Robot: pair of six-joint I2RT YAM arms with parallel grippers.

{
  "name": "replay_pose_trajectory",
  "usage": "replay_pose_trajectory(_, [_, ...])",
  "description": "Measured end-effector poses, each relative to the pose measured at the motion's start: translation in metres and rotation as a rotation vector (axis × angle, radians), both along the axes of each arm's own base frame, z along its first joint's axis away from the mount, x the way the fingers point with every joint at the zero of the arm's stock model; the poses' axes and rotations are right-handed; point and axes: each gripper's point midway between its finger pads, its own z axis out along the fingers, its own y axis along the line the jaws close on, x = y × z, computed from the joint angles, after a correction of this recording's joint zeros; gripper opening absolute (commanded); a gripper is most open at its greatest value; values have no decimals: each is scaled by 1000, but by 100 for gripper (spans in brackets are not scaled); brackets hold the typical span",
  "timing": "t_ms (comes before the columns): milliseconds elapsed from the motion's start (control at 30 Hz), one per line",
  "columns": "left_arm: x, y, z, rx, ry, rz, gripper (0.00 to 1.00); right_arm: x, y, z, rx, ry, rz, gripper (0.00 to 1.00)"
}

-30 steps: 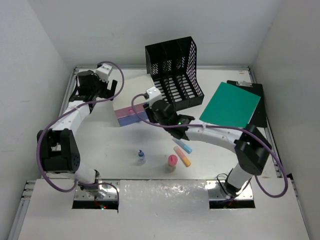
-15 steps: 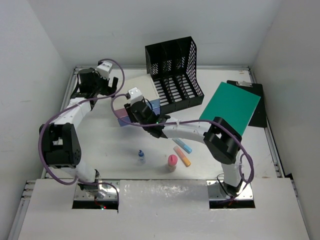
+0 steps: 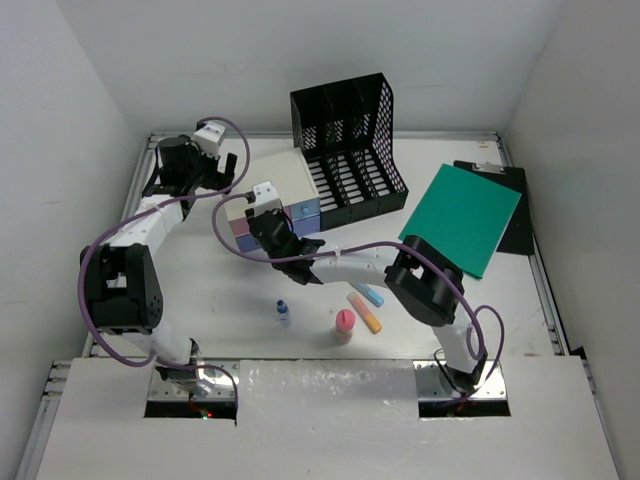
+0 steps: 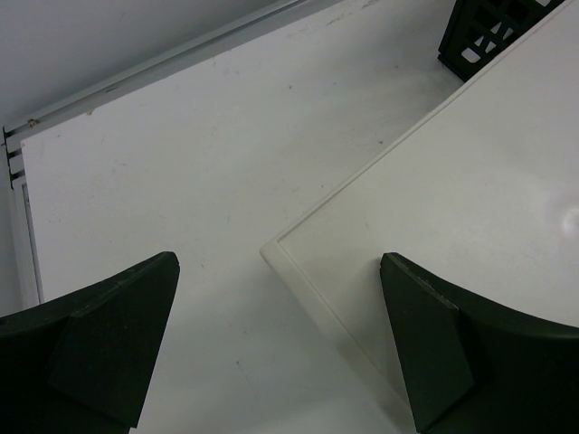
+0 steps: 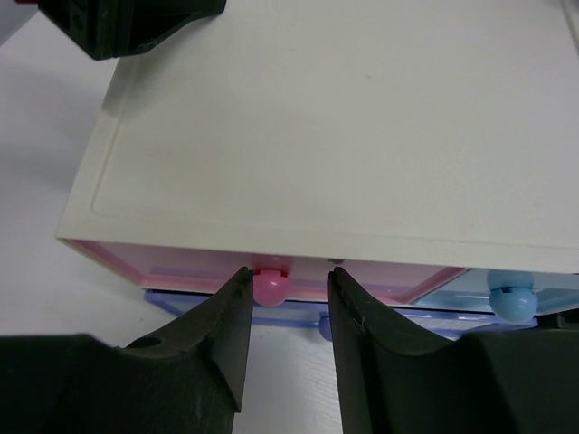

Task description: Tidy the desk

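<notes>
1 black mesh rack point(image 3: 350, 140) | 1 white-topped drawer box point(image 3: 285, 186) | 1 green board point(image 3: 462, 212) | 1 black clipboard point(image 3: 517, 228) | 2 markers point(image 3: 365, 294) point(image 3: 367, 319) — blue, orange | 2 small bottles point(image 3: 283, 313) point(image 3: 344, 322) — perhaps

White desk point(image 3: 200, 290), pink knob point(image 5: 269, 285), green board point(image 3: 462, 215).

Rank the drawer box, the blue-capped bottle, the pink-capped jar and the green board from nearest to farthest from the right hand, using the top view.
1. drawer box: at the right hand.
2. blue-capped bottle: near edge, centre-left.
3. pink-capped jar: right of the bottle.
4. green board: far right.
</notes>
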Motion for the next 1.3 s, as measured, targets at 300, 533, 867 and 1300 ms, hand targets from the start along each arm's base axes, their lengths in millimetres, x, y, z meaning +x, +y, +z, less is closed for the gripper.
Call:
replay_pose_trajectory(300, [0, 0, 0, -1, -1, -2, 92, 5, 3, 6, 8, -29, -48, 37])
replay_pose_trajectory(533, [2, -2, -1, -4, -4, -8, 92, 6, 4, -6, -10, -22, -53, 37])
replay_pose_trajectory(867, [5, -2, -1, -6, -8, -13, 92, 7, 4, -13, -21, -24, -66, 28])
replay_pose_trajectory(1300, [8, -3, -1, -8, -8, -18, 92, 5, 6, -14, -11, -32, -64, 0])
